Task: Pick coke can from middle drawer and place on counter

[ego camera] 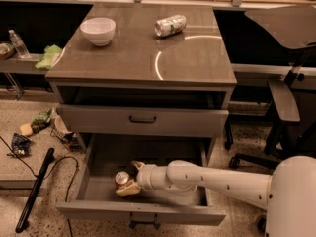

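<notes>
The coke can (121, 177), red with a silver top, stands upright in the front left of the open middle drawer (98, 207), a deep grey tray low on the cabinet. My gripper (131, 177) reaches into the drawer from the right on a white arm. It is open, with one finger behind the can and one fingertip (127, 189) in front of it, so the can sits at the mouth of the jaws. The counter (123, 58) is the glossy grey-brown cabinet top with a curved light streak.
A white bowl (98, 30) and a pale silver-green can (170, 25) lying on its side are on the counter. The drawer with a plain black handle (143, 118) is shut above the open one. Litter and a black cable lie on the floor at left; a chair base stands at right.
</notes>
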### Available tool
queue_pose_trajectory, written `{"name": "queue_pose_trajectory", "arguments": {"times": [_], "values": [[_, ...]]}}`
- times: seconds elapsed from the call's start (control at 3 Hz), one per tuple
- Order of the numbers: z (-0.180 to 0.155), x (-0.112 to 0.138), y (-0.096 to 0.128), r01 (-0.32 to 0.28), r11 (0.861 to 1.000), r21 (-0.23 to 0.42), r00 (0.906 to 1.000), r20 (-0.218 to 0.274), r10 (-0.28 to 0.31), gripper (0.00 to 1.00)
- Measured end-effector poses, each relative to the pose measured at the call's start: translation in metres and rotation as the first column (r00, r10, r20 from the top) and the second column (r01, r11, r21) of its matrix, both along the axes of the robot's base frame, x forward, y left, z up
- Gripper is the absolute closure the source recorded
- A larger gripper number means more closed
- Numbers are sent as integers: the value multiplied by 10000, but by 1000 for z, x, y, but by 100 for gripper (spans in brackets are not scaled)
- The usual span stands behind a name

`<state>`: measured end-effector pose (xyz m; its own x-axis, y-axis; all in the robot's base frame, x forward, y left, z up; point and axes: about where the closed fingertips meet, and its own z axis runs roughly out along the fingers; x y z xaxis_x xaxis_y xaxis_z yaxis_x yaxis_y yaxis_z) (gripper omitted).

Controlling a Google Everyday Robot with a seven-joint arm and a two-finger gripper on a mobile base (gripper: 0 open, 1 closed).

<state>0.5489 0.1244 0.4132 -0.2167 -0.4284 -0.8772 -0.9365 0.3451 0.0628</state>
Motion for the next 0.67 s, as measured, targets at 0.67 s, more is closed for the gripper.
{"name": "queue_pose_trajectory", "arguments": {"times": [0.67], "values": [[-12,-1,19,-479,9971,600,9983,-309,498,85]]}}
